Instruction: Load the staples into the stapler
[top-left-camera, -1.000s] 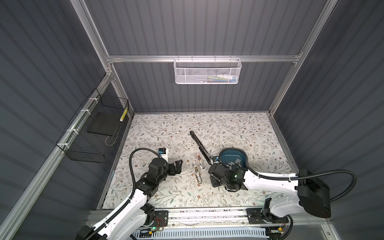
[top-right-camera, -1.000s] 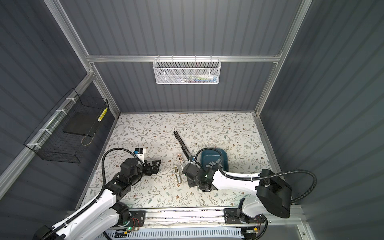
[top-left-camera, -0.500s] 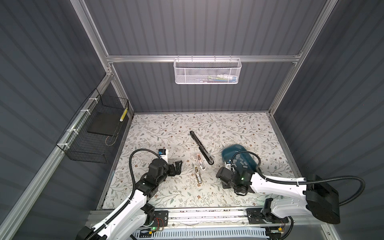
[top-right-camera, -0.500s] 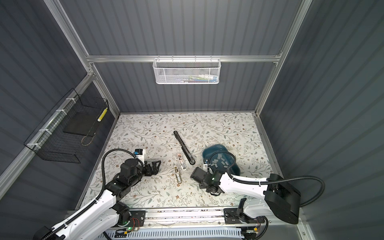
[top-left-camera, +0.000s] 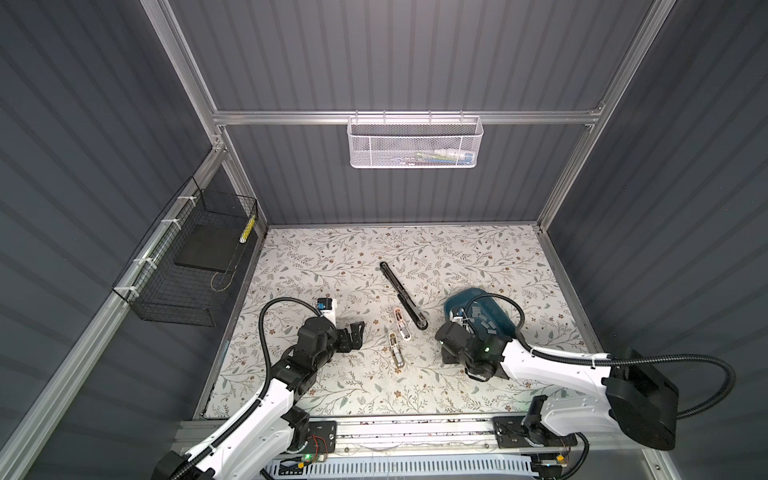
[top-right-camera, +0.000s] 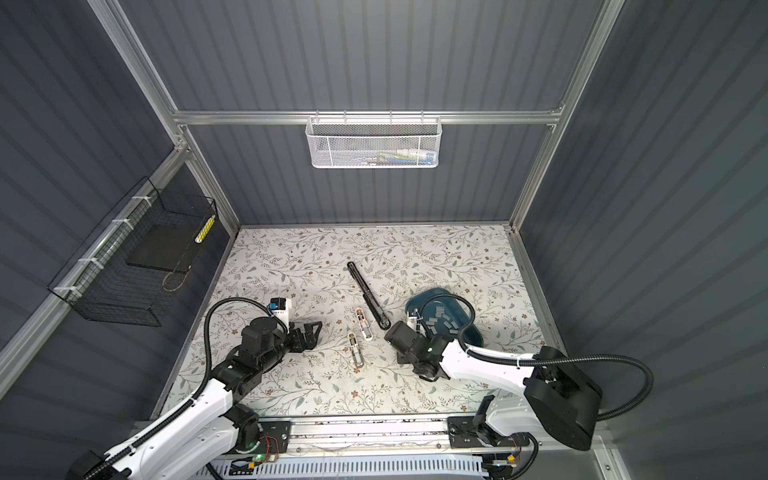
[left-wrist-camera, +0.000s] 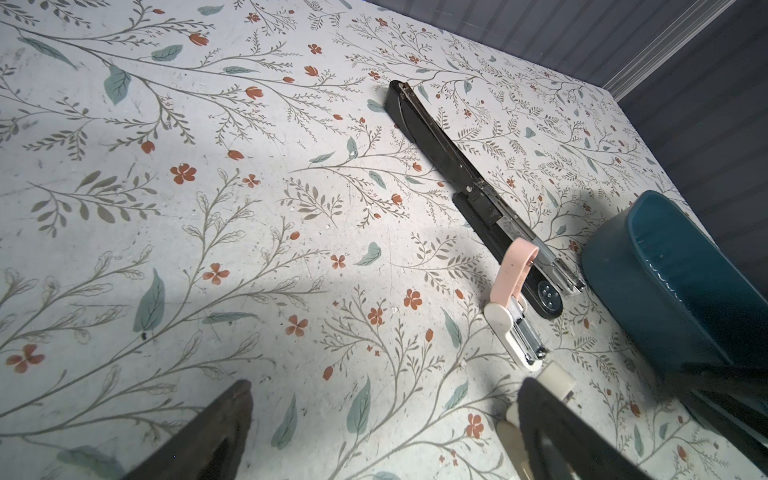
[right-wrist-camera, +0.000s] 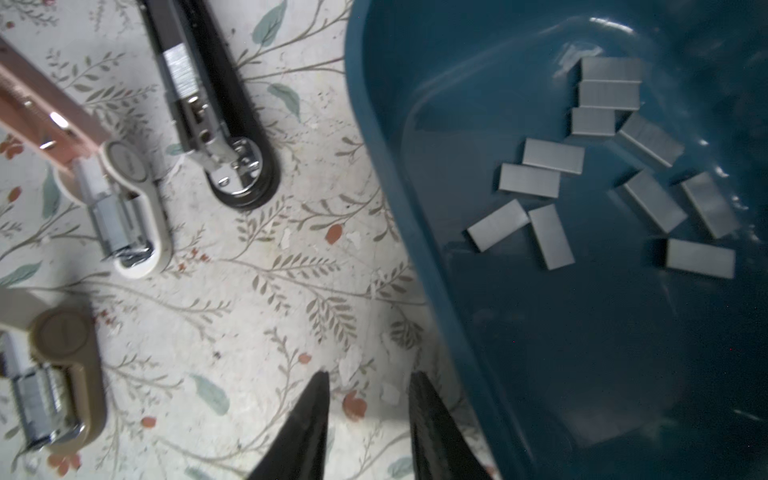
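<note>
Moved: teal tub (top-left-camera: 461, 297) sits a little farther right than a second ago, and the right arm's elbow has swung right too; left arm unchanged.
Right gripper (right-wrist-camera: 370, 386): jaws a narrow gap apart with nothing between them (empty), tips over the floral mat (top-left-camera: 332, 257), just outside the tub's wall.
Left gripper (left-wrist-camera: 386, 386): jaws spread wide, empty, low over the floral mat, left of the staplers in both top views.
Staples (right-wrist-camera: 552, 154): about eleven loose silver-grey strips lying flat on the tub's floor, a few touching each other, none gripped.
Black stapler (top-left-camera: 402, 296): folded open flat, lying diagonally mid-mat, round end toward the right gripper and beside the tub; one silver strip sits in its channel (right wrist view).
Pink stapler (top-left-camera: 401, 324): open, right beside the black stapler's near end (contact, cannot tell).
Beige stapler (top-left-camera: 396, 355): open, closer to the front edge than the pink one, between the two grippers.
White mesh basket (top-left-camera: 374, 145): hangs on the back rail, some items inside (too small to tell).
Black wire basket (top-left-camera: 174, 307): on the left wall, holds a dark flat slab.
</note>
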